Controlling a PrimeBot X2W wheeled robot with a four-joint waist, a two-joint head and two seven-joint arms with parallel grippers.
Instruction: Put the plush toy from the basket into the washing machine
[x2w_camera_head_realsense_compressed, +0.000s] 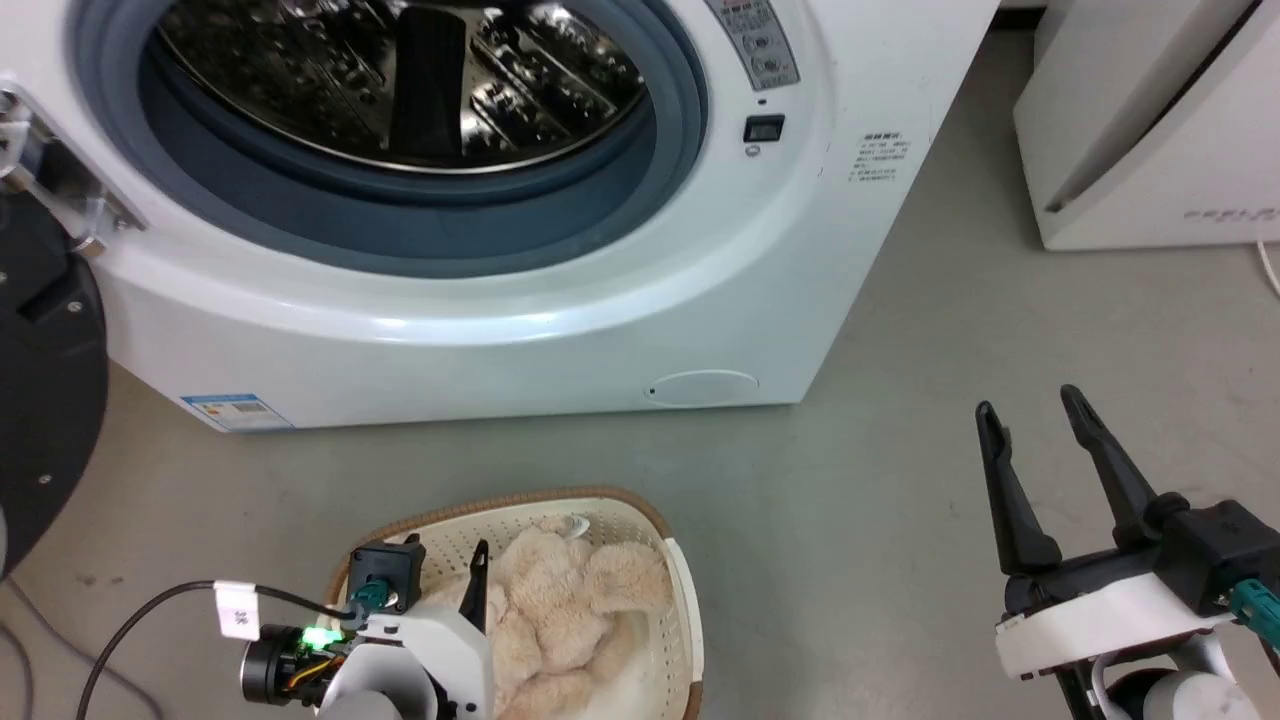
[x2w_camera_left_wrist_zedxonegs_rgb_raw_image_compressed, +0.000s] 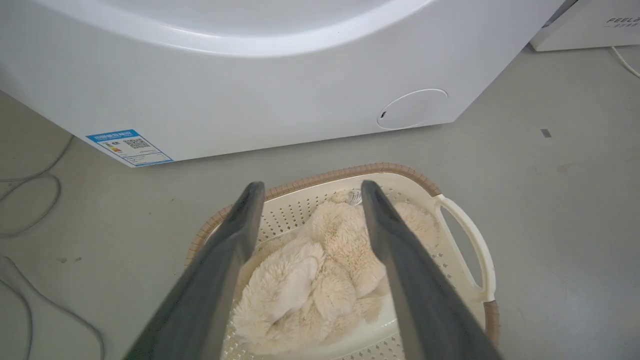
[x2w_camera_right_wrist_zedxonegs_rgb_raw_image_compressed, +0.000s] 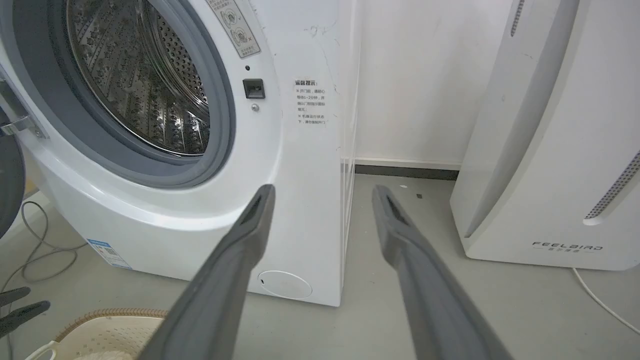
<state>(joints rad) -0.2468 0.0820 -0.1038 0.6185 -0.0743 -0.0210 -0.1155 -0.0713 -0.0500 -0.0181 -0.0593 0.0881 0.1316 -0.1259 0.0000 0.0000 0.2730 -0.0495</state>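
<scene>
Two sets of jaws are standing open: the left gripper (x2w_camera_left_wrist_zedxonegs_rgb_raw_image_compressed: 311, 186) is hovering over the shaggy cream toy (x2w_camera_left_wrist_zedxonegs_rgb_raw_image_compressed: 320, 260) lying in the perforated, braid-rimmed basket (x2w_camera_left_wrist_zedxonegs_rgb_raw_image_compressed: 350, 170) before the washer (x2w_camera_head_realsense_compressed: 500, 330); the right gripper (x2w_camera_head_realsense_compressed: 1028, 402) is holding nothing. "FEELBIRD" is showing on a white appliance (x2w_camera_right_wrist_zedxonegs_rgb_raw_image_compressed: 550, 175); the washer's blue label (x2w_camera_left_wrist_zedxonegs_rgb_raw_image_compressed: 129, 147) is proving too small to read.

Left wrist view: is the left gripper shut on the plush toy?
No, the left gripper is open, its two fingers spread wide apart over the plush toy, which lies in the basket.
</scene>
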